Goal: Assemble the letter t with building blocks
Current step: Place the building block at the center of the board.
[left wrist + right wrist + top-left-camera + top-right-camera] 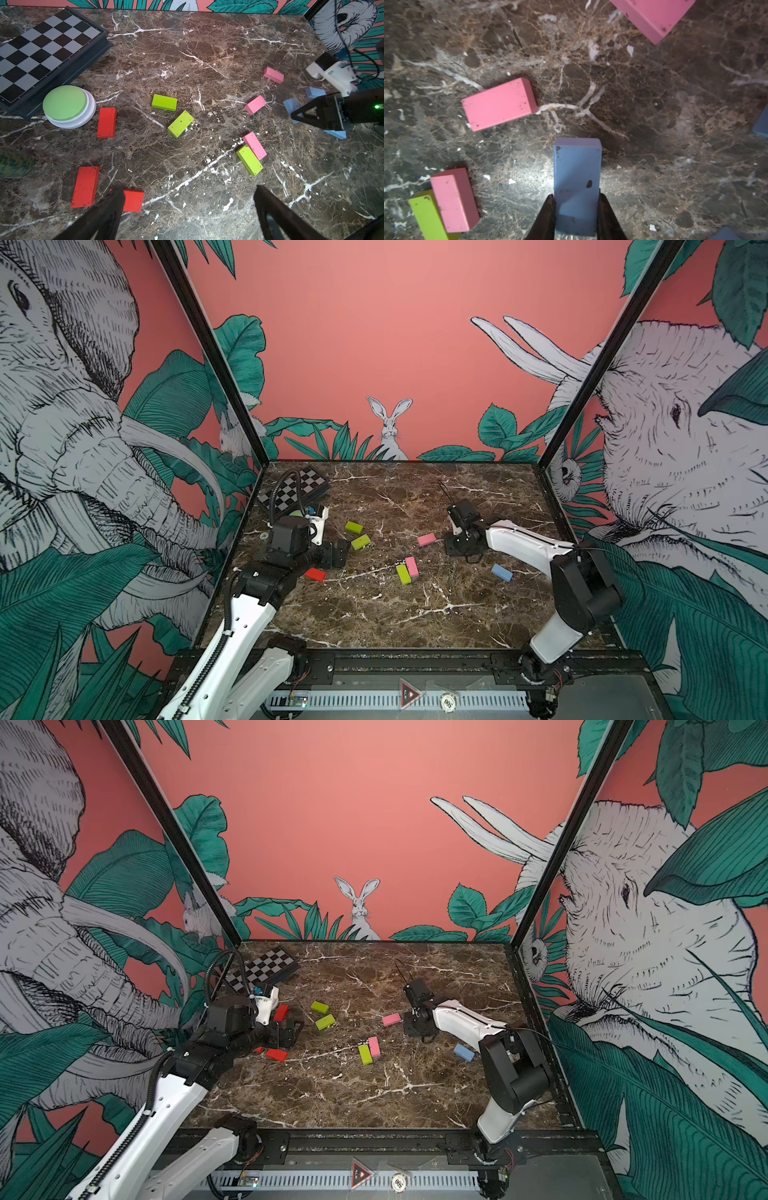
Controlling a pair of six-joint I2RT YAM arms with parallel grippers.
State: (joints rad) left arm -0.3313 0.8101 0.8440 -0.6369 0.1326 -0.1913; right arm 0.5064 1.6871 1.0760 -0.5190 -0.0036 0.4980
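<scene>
My right gripper (pixel 576 199) is shut on a light blue block (pixel 577 176), which sticks out past the fingertips just above the marble table (pixel 415 614). In both top views this gripper (pixel 457 547) (pixel 413 1027) hangs right of a pink block (pixel 427 539). Another pink block (pixel 412 567) lies against a lime green one (pixel 403 574) at mid-table. Two lime blocks (pixel 353 526) (pixel 360 542) lie left of centre. A loose blue block (pixel 501 572) is on the right. My left gripper (pixel 189 191) is open and empty, with red blocks (pixel 133 200) (pixel 85 187) (pixel 106 122) beside it.
A black-and-white chequered board (pixel 307 485) lies at the back left corner. The round green-topped white button (pixel 65 104) stands next to it. Printed walls and black frame posts close the table on three sides.
</scene>
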